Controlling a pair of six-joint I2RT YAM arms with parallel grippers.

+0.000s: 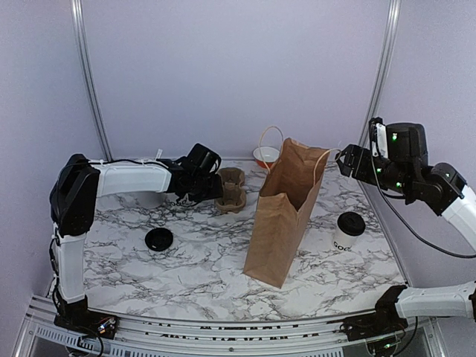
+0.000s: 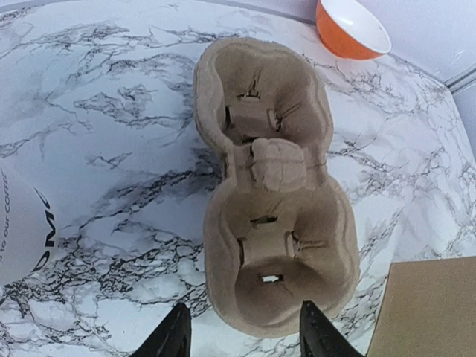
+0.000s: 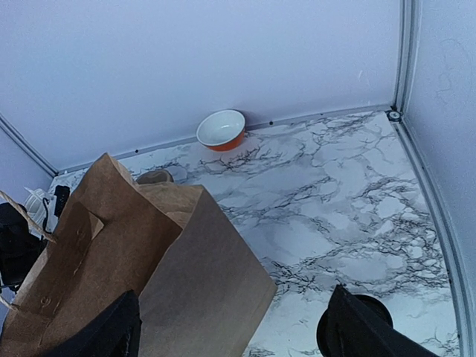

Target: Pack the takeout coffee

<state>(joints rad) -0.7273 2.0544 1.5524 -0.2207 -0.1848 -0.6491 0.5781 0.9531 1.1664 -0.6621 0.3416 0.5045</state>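
Left gripper (image 2: pixel 244 320): is moving and closing, one finger on each side of the near end of the pulp tray (image 2: pixel 271 193), not yet pressing it.
Grasp advice: the fingers should be closing slowly on the near pocket's walls and lifting level, because thin pulp is probably bending easily.
Right gripper (image 3: pixel 234 297): is hanging released, holding nothing, just beside the top of the paper bag (image 1: pixel 286 208).
Takeout coffee (image 1: pixel 349 230): is standing upright with its lid on, below the right fingers and well apart from the left fingers, to the right of the bag.
Orange bowl (image 2: pixel 353 30): is sitting past the tray's far end.
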